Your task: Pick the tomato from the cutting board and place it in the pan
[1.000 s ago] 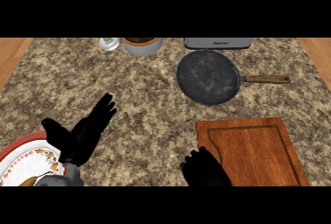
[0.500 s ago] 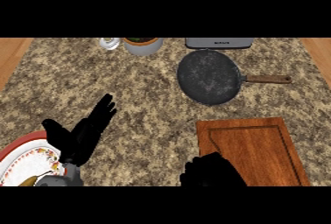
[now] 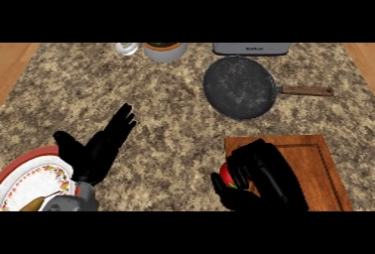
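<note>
- One tomato [image 3: 228,176], red, sits at the left edge of the one cutting board [image 3: 307,154], mostly hidden by the right hand [image 3: 260,171].
- That right hand curls around the tomato, fingers above and thumb below (only a red sliver shows).
- One pan [image 3: 240,87] lies dark and round, well apart up the counter [image 3: 88,89], handle pointing right.
- The left hand [image 3: 99,146] rests with fingers straight, holding nothing, beside one plate [image 3: 29,181] cut off at the lower left.
- At the top edge: one pot [image 3: 164,50], one small white item too small to identify, and one grey appliance [image 3: 251,48], all cropped.
</note>
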Robot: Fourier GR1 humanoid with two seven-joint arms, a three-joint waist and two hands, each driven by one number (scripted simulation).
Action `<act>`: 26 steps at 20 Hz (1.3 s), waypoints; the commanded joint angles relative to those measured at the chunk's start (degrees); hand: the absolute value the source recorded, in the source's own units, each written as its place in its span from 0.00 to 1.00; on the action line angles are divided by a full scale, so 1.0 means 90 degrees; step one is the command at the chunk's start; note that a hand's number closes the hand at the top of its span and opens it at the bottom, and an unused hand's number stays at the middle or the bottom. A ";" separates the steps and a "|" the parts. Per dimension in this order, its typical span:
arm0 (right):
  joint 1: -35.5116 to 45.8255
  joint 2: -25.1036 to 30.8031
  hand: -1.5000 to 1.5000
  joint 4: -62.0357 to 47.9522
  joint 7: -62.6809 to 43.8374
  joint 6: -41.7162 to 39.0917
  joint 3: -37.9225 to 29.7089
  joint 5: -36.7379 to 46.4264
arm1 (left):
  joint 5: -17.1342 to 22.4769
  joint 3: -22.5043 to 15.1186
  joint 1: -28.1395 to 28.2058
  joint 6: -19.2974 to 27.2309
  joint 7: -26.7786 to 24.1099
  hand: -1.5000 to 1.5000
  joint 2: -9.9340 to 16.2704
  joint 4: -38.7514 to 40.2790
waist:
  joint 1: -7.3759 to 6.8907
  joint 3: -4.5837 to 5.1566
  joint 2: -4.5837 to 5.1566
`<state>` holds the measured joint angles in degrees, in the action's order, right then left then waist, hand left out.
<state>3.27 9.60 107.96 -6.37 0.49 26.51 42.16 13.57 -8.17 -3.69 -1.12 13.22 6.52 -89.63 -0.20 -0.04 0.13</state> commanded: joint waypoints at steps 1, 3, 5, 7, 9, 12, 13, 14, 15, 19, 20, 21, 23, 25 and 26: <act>0.1007 -0.0054 1.00 -0.1278 0.0483 0.0130 -0.0899 -0.0069 | -0.0006 -0.0079 0.0295 -0.0085 0.0025 0.50 -0.0008 -0.0266 | -0.0058 0.0002 -0.0002; 0.1137 -0.0062 1.00 -0.1664 0.0722 0.0431 -0.0890 0.0290 | 0.0077 0.0064 0.0459 -0.0353 -0.0187 0.50 0.0157 -0.0128 | -0.0050 0.0003 -0.0005; 0.1829 -0.0185 1.00 -0.2269 0.0779 0.0477 -0.1138 0.0380 | -0.0185 -0.0062 -0.0109 0.0050 -0.0066 0.50 -0.0206 0.0165 | -0.0037 0.0003 0.0003; 0.1968 -0.0382 1.00 -0.3179 0.1273 0.1173 -0.1299 0.0555 | 0.0055 0.0078 0.0044 -0.0174 0.0230 0.50 0.0044 -0.0245 | -0.0069 0.0001 0.0002; 0.2465 -0.0584 1.00 -0.4142 0.1710 0.1674 -0.1675 0.0391 | -0.0081 0.0163 -0.0201 -0.0301 -0.0495 0.50 -0.0093 0.0688 | -0.0081 0.0002 0.0039; 0.2917 -0.0552 1.00 -0.5121 0.2115 0.2493 -0.2278 0.0411 | -0.0121 -0.0029 -0.0060 -0.0141 -0.0061 0.50 -0.0141 0.0078 | -0.0140 -0.0004 0.0039; 0.3307 -0.0671 1.00 -0.5493 0.2053 0.2643 -0.2472 0.0348 | 0.0091 0.0161 -0.0192 -0.0307 0.0310 0.50 0.0153 -0.0188 | -0.0209 -0.0007 0.0051; 0.3473 -0.0503 1.00 -0.5731 0.2278 0.2697 -0.2656 0.0277 | -0.0079 0.0029 -0.0186 -0.0138 0.0001 0.50 -0.0171 0.0171 | -0.0125 -0.0002 0.0039; 0.3836 -0.0798 1.00 -0.6130 0.2081 0.3022 -0.2730 0.0365 | -0.0167 -0.0015 0.0089 -0.0207 -0.0187 0.50 -0.0095 0.0127 | -0.0205 -0.0002 0.0054; 0.4477 -0.0632 1.00 -0.7657 0.3147 0.3535 -0.3467 -0.0218 | -0.0121 0.0026 -0.0327 -0.0115 0.0225 0.50 -0.0119 0.0044 | -0.0262 -0.0010 0.0096; 0.4616 -0.0306 1.00 -0.7909 0.3472 0.3301 -0.3671 -0.0428 | 0.0011 0.0164 -0.0141 -0.0510 -0.0204 0.50 0.0057 0.0287 | -0.0222 -0.0005 0.0085; 0.4976 -0.0393 1.00 -0.8301 0.3405 0.3475 -0.3754 -0.0371 | -0.0038 0.0039 0.0043 -0.0335 0.0045 0.50 0.0012 -0.0222 | -0.0320 -0.0009 0.0091; 0.5160 -0.0049 1.00 -0.8720 0.3834 0.3366 -0.4063 -0.0625 | -0.0133 -0.0026 -0.0295 -0.0272 -0.0079 0.50 -0.0179 0.0150 | -0.0334 -0.0012 0.0142; 0.5611 -0.0222 1.00 -0.9240 0.3914 0.3675 -0.4114 -0.0541 | -0.0032 0.0061 -0.0320 -0.0394 0.0056 0.50 -0.0073 0.0218 | -0.0340 -0.0009 0.0131; 0.5554 -0.0178 1.00 -0.9424 0.4010 0.3801 -0.4197 -0.0558 | -0.0119 -0.0061 -0.0445 -0.0237 0.0263 0.50 -0.0162 0.0018 | -0.0409 -0.0015 0.0162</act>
<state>49.11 7.06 31.23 25.92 31.90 -8.07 38.40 12.91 -8.04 -5.82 -3.85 13.54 5.57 -88.80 -3.15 -0.12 1.23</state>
